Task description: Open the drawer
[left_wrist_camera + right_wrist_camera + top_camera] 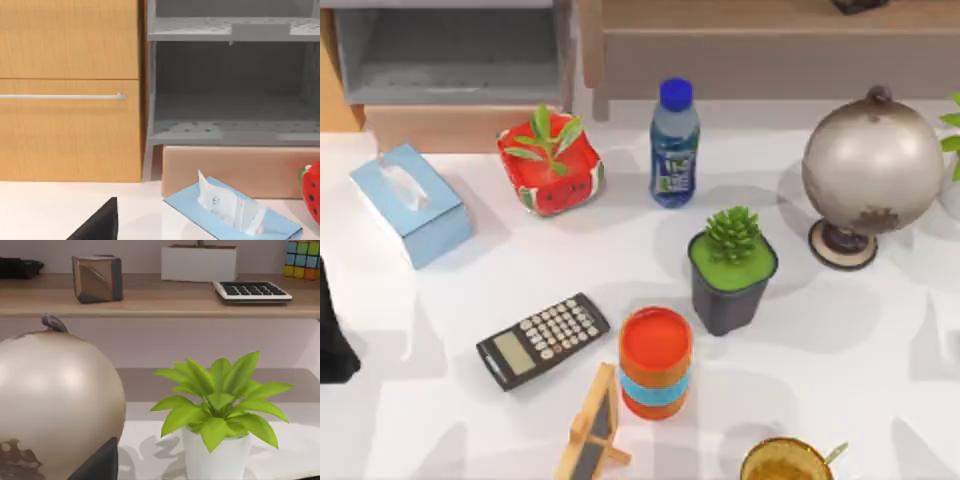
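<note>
White table [650, 300] crowded with desk items, cabinet along its far edge. At 10 o'clock the drawer [70, 135] sits flush and shut, its bar handle [60, 96] untouched, so the whole pull appears left to do. Left gripper [97, 225] hovers low at 9 o'clock, well short of the handle; open or closed cannot be told. Blue tissue box [410, 200] lies just beside its path. Right gripper [97, 465] is parked by the globe [872, 165] at 2 o'clock, state likewise unclear.

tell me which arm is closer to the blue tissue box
Left. The left arm is at the table's left edge, just in front of the tissue box. The right arm's wrist camera looks past the globe and a white-potted plant, at the table's far right.
</note>
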### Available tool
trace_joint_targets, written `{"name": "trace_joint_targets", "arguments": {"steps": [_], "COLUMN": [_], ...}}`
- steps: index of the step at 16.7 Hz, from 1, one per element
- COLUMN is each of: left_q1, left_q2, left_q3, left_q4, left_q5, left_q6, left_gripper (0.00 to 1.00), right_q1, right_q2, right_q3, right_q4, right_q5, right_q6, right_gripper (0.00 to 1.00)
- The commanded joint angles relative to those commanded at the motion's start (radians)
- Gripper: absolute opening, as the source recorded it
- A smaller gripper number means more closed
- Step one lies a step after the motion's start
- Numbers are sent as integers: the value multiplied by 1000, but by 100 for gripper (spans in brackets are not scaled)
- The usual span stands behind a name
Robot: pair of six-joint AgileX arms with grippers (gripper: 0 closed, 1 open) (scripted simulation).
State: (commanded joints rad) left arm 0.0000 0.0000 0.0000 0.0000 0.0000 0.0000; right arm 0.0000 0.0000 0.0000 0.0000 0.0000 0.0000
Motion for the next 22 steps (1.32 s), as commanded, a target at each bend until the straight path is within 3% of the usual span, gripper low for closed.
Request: {"name": "trace_joint_targets", "arguments": {"steps": [5, 16, 22], "left_q1": [-38, -369, -445], "left_q2": [69, 806, 982], "left_q3": [45, 389, 472], "left_q4": [49, 426, 517], "left_q5": [-42, -359, -438], "left_q6": [3, 10, 15], "left_gripper": [100, 100, 100], "right_q1": [0, 0, 0], "right_q2": [0, 0, 0], "right_q3": [0, 0, 0], "right_q4": [0, 0, 0], "right_q5": [0, 0, 0], "right_q6": [0, 0, 0], "right_gripper": [100, 100, 100]}}
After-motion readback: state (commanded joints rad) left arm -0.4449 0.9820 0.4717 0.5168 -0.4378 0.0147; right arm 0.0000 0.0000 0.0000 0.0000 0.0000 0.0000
